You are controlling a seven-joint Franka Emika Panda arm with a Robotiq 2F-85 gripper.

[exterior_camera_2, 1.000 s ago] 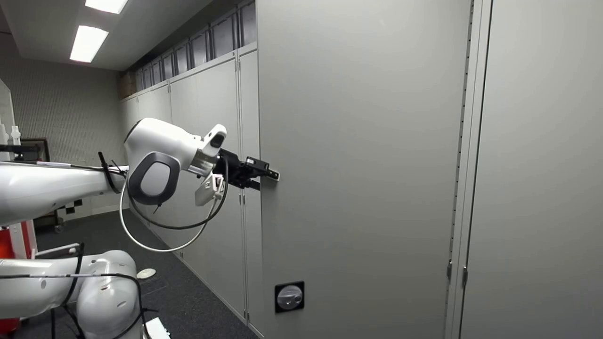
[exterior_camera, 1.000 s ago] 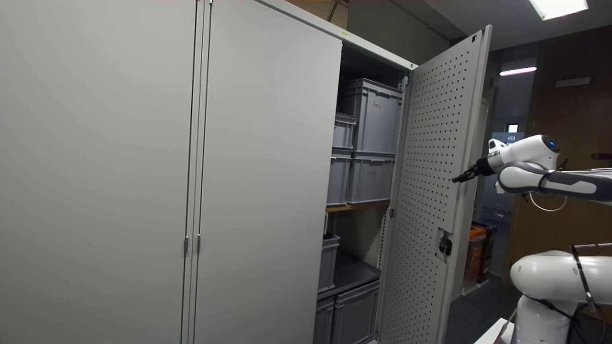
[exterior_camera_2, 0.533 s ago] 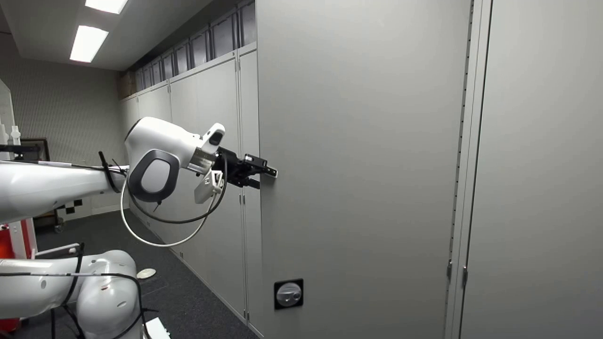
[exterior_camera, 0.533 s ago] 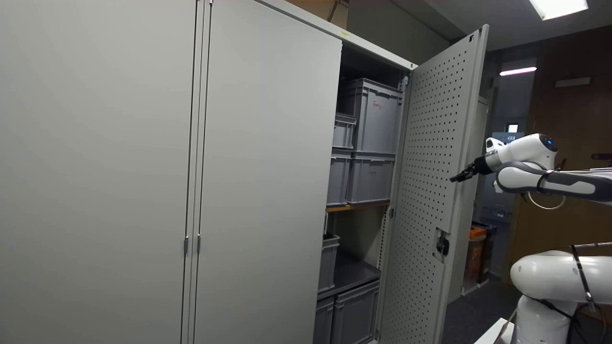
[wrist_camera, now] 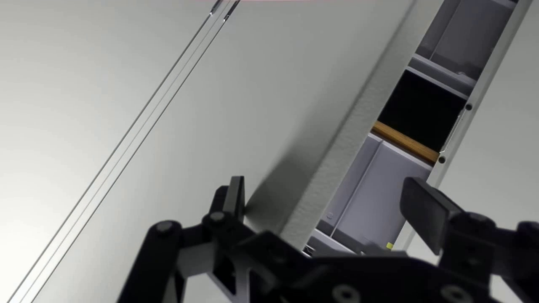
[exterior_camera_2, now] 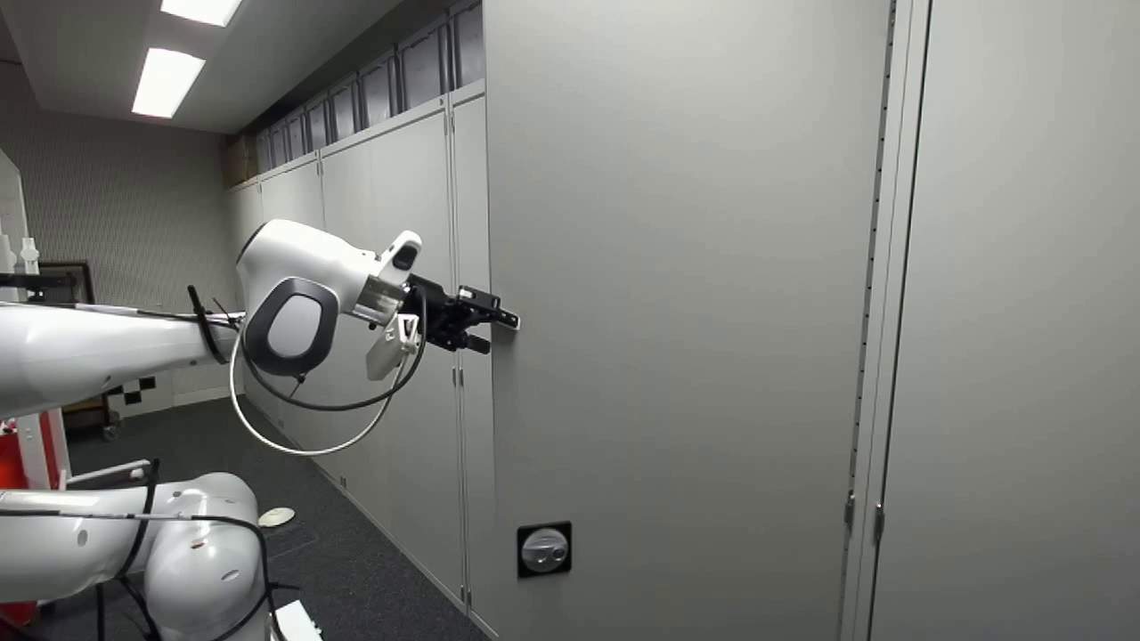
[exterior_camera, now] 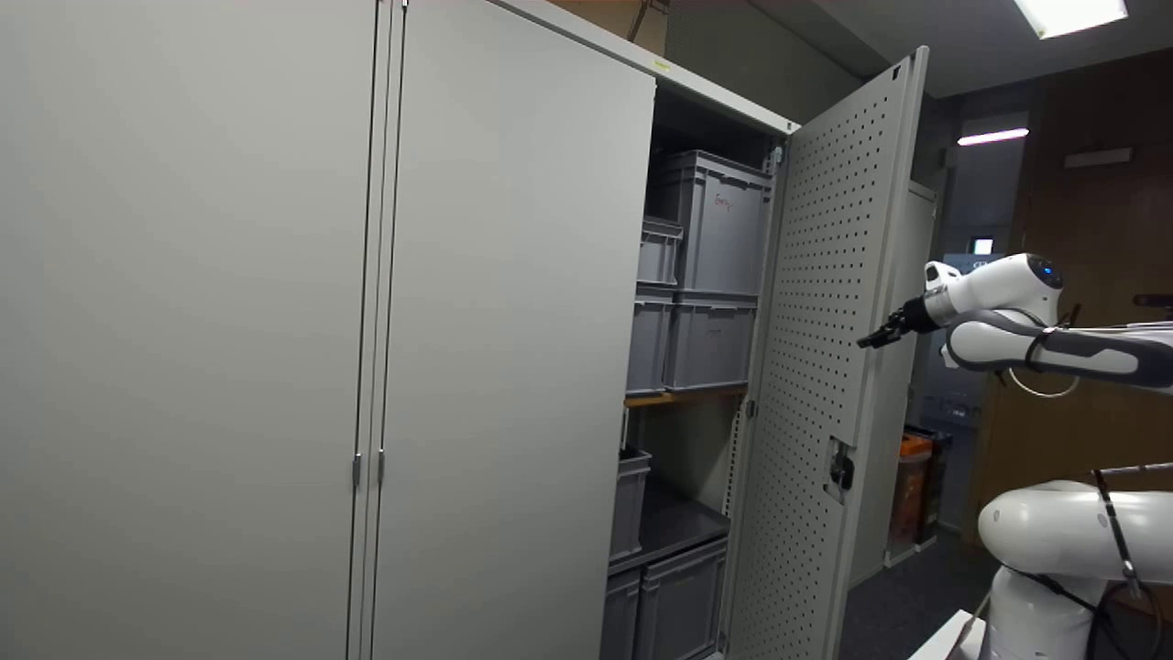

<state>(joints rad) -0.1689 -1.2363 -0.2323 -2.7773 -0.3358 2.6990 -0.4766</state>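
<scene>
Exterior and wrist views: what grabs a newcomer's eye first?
The tall perforated cabinet door, standing open beside stacked grey bins in an exterior view. Then the open black gripper, its fingers on either side of that door's free edge in the wrist view.

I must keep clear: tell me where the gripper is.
In an exterior view, the gripper is left of centre, at the left edge of the open door, above the round knob. In the wrist view, its spread fingers flank that edge.

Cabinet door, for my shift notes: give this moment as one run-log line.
cabinet door: open | hand: open, astride the door's free edge | contact: unclear | latch: below hand | grey bins: visible inside
</scene>
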